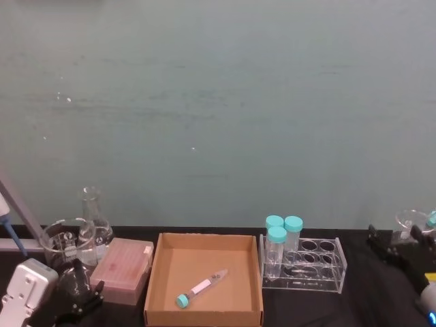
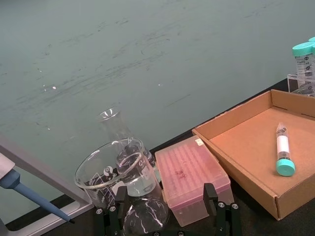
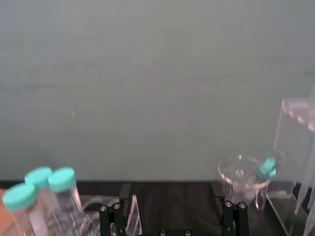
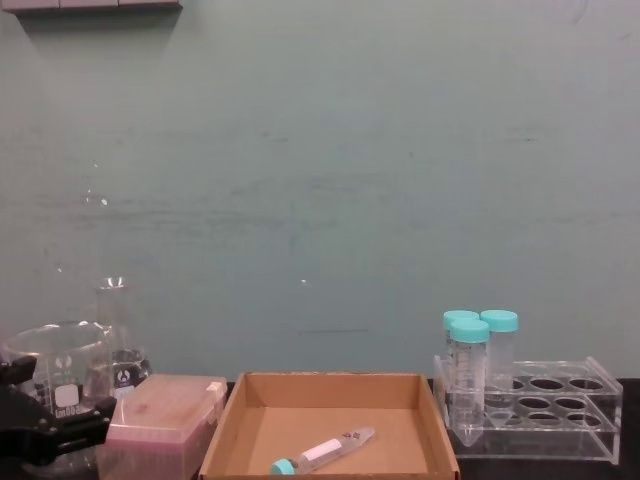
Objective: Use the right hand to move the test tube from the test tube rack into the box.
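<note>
The slim clear plastic test tube with the teal screw cap and white label (image 1: 201,288) is lying on its side on the floor of the shallow brown cardboard box (image 1: 155,272), cap toward the robot and conical tip pointing away. No gripper is touching it, so the transfer appears complete.

The clear acrylic test tube rack (image 1: 320,266) is standing just beside the box on the right, holding three wider teal-capped tubes (image 1: 281,235) upright in its left-hand holes.

The right hand (image 3: 167,231) is moving above the right table edge, jaws spread and holding nothing, judged clear of the rack.

The left gripper (image 2: 165,223) is resting near the pink translucent plastic box (image 2: 192,177) and glass beaker (image 2: 110,169), fingers apart, idle.
</note>
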You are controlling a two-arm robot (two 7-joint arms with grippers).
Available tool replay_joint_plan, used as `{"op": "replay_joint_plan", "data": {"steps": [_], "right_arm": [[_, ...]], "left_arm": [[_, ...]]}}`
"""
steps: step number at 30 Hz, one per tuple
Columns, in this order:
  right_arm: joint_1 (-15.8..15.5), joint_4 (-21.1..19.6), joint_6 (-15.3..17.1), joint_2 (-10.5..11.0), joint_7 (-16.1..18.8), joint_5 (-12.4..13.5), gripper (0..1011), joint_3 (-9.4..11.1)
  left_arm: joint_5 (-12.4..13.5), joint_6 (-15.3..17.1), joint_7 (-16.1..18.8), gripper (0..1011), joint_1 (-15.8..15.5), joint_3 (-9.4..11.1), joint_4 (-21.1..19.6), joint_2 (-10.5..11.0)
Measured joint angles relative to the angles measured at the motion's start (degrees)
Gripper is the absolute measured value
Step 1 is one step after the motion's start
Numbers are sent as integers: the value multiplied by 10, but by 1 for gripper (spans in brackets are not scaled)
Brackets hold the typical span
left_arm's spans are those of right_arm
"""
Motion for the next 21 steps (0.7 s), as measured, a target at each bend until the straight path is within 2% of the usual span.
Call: {"op": "replay_joint_plan", "data": {"steps": [7, 21], "right_arm": [[-5, 14, 19, 2, 18, -4, 1000, 3], [-4, 13, 16, 2, 17, -5, 1000, 2]], "left_arm": [[0, 0, 0, 1000, 0, 0, 0, 0], [0, 0, 0, 1000, 0, 0, 0, 0]]}}
